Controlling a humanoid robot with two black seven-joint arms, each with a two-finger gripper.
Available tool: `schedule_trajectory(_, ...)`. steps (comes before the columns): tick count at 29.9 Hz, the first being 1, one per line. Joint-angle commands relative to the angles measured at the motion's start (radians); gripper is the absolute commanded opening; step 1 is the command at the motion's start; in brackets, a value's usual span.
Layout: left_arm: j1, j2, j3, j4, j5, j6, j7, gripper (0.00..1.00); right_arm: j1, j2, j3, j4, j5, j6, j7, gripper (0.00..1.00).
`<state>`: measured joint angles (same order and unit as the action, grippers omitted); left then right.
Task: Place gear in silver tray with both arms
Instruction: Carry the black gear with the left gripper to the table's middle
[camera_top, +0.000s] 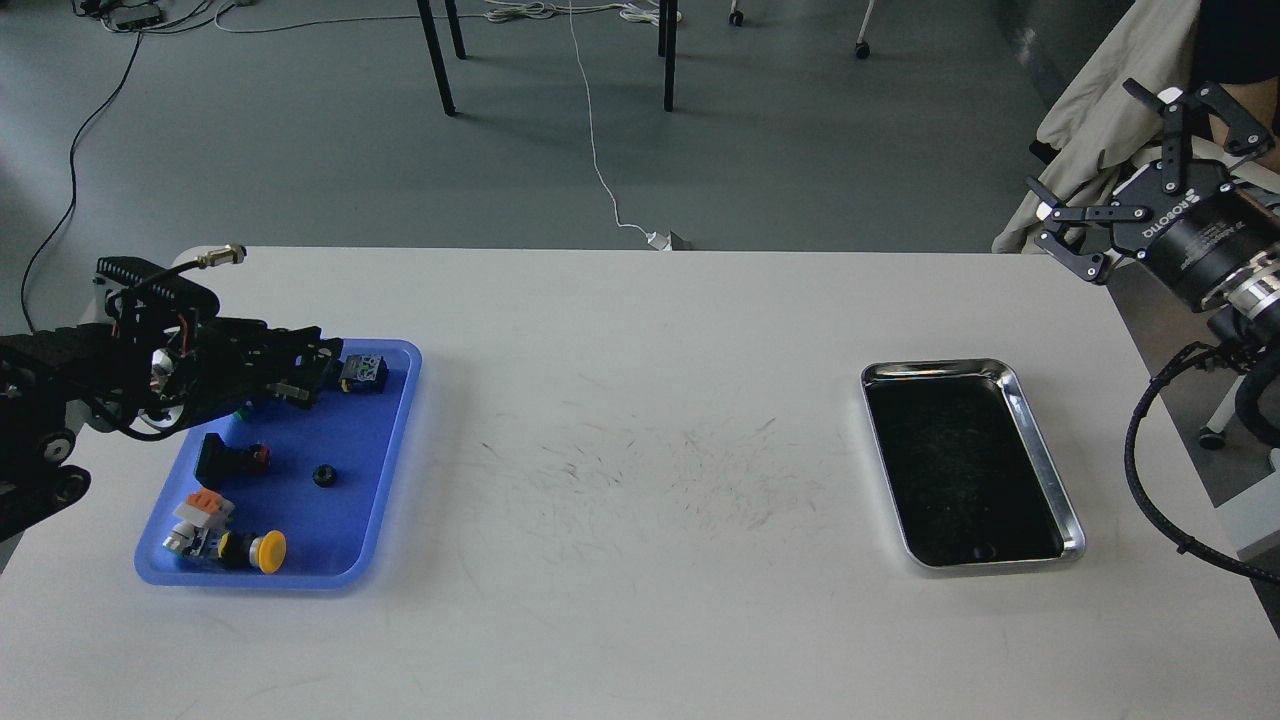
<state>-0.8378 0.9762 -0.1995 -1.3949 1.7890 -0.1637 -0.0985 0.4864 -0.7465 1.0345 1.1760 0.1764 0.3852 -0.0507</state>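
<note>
The silver tray (1046, 452) lies empty on the right side of the white table, its dark bottom bare. A small black gear (322, 475) lies on the floor of the blue tray (385, 470) at the left. My left gripper (308, 373) hangs above the far part of the blue tray, up and away from the gear. It is dark and I cannot tell its fingers apart. My right gripper (1108, 182) is held high off the table's far right corner, fingers spread wide and empty.
The blue tray also holds a black block with a red part (225, 457), an orange and white connector (196, 510), a yellow push button (262, 550) and a blue-green part (363, 372). A beige cloth (1100, 110) hangs behind my right gripper.
</note>
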Motion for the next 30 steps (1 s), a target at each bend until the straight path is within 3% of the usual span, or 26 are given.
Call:
schedule_trajectory(1, -0.060, -0.059, 0.000, -0.075, 0.001, -0.037, 0.063, 0.09, 0.000, -0.008, 0.009, -0.006, -0.001, 0.001, 0.000, 0.99)
schedule_trajectory(8, -0.060, -0.413, 0.011, -0.059, 0.010, -0.057, 0.190, 0.09, 0.000, -0.007, 0.012, -0.082, -0.002, 0.008, 0.000, 0.99)
schedule_trajectory(11, -0.053, -0.574, 0.017, -0.026, 0.013, -0.065, 0.224, 0.09, 0.000, 0.002, 0.010, -0.130, -0.002, 0.008, 0.000, 0.99)
schedule_trajectory(21, -0.006, -0.968, 0.038, 0.201, 0.013, -0.045, 0.210, 0.10, 0.005, 0.004, 0.009, -0.188, -0.002, 0.008, -0.001, 0.99)
schedule_trajectory(30, 0.078, -0.976, 0.022, 0.329, 0.010, -0.017, 0.212, 0.10, 0.005, 0.002, 0.006, -0.194, -0.002, 0.003, -0.001, 0.99)
